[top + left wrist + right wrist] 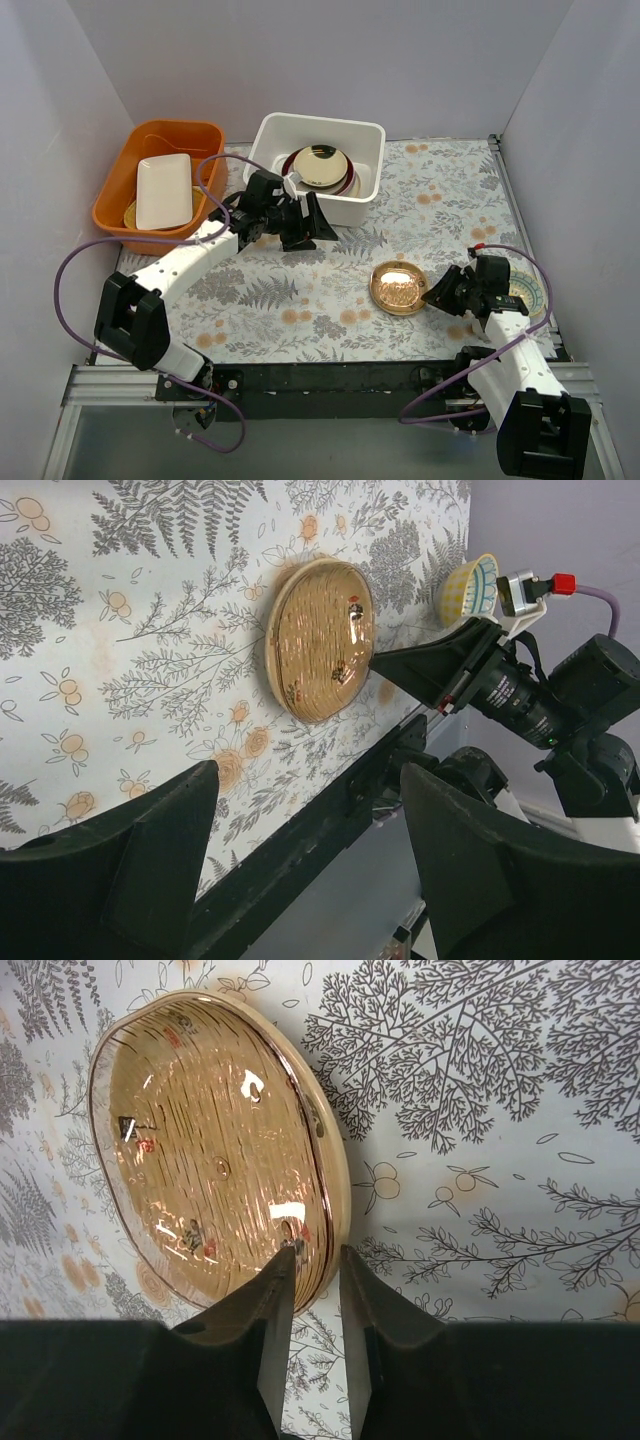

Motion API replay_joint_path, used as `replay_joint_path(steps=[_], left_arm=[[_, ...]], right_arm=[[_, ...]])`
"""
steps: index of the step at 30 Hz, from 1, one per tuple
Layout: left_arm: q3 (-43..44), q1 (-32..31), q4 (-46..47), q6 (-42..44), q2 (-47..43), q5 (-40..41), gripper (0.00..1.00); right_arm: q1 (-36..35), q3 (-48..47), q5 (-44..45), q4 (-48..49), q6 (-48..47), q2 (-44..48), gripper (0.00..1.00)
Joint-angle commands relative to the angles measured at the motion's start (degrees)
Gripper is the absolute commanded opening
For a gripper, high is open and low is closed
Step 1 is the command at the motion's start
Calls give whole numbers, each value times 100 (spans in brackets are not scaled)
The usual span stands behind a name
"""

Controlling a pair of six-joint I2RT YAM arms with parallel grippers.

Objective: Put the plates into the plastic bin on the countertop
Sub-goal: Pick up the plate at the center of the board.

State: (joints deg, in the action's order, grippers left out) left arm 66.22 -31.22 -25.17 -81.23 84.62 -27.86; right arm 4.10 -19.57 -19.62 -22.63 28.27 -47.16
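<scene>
Logging the right gripper (315, 1260): jaws are standing narrow astride the rim of the tan plate (210, 1160); whether they are pinching it we cannot tell. That plate is lying flat on the countertop (300, 300), right of centre in the top view, just left of this gripper. The plastic bin (372, 135) is sitting upper centre, up-left of the plate. The left gripper (300, 222) is hovering there, open, empty, farther off.

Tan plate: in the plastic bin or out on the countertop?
Out. The tan plate lies flat on the countertop, apart from the plastic bin, with the right gripper straddling its rim.
</scene>
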Motion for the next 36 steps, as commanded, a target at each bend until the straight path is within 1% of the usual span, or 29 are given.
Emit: replay_joint_path(steps=[1,5,6,12,19,28,36], left_arm=[[-65,-138,258,-86,-165,70,72],[-153,-217,337,-139,-156,96,72],[-179,-235,320,-147,-148,88,72],[-276,-297,363,-165,-112,105,72],[-364,-393,425,-209,-51,96,72],[-425,-727,671,-323,177,184,72],[-706,-1026,1013,-490,371,263,72]], right_arm=[[-14,94,63,321,-41,-65,30],[-23,120,107,339,-76,-118,20],[-23,112,116,330,-85,-110,16],[-32,94,125,338,-173,-153,2],[-32,-29,55,268,-208,-57,1],[-32,-301,-60,57,-217,163,1],[-32,-477,-183,-39,-199,207,1]])
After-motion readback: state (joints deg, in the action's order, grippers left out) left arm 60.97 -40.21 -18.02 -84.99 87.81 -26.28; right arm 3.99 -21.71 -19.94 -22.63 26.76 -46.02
